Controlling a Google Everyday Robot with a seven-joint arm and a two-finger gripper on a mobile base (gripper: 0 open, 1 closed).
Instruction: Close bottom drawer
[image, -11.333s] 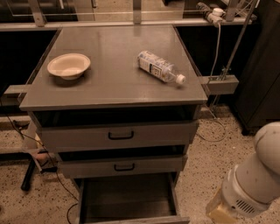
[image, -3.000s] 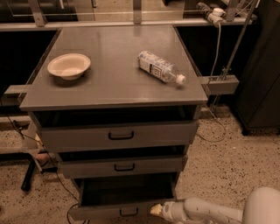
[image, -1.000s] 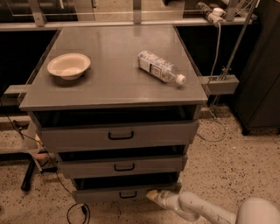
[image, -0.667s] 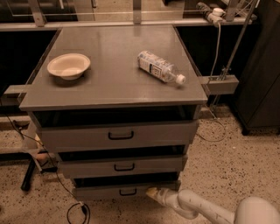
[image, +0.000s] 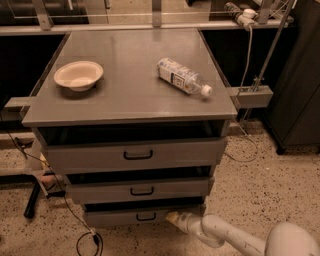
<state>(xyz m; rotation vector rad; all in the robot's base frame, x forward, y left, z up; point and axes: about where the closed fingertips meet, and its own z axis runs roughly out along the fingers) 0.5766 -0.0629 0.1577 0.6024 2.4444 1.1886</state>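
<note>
The bottom drawer (image: 125, 216) is the narrowest grey front at the foot of the cabinet, with a small black loop handle (image: 146, 217). Only a thin dark gap shows above its front, which sits slightly behind the middle drawer's front. My gripper (image: 171, 217) is at the end of a white arm coming from the lower right. Its tip touches the right part of the bottom drawer's front.
The middle drawer (image: 140, 190) and top drawer (image: 135, 155) stand slightly out. On the cabinet top (image: 130, 95) are a cream bowl (image: 78, 75) and a lying plastic bottle (image: 183, 76). Cables (image: 85, 240) lie on the speckled floor at the left. A dark cabinet (image: 300, 100) stands at the right.
The bottom drawer went from pulled far out to pushed almost fully in. My gripper followed its front inward and has held nearly still over the last second.
</note>
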